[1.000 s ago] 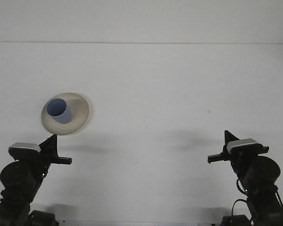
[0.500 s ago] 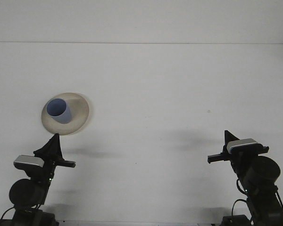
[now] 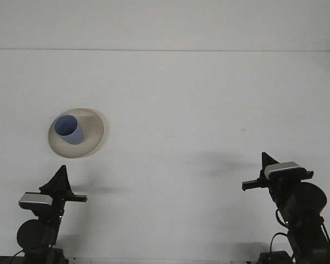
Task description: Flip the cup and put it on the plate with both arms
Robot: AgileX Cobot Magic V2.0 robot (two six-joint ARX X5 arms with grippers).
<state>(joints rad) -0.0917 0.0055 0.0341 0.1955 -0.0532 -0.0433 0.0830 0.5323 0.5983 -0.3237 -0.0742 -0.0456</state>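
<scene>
Front view gives me the blue cup [image 3: 69, 130] upright on the beige plate [image 3: 93, 127], far left on the white table [image 3: 198, 110]. Both grippers are closed and empty: left gripper [image 3: 60, 186], right gripper [image 3: 259, 175].

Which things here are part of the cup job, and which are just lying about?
Part of the job:
blue cup, standing on the plate
beige plate
left gripper
right gripper

Just there:
white table; nothing else lies on it
</scene>
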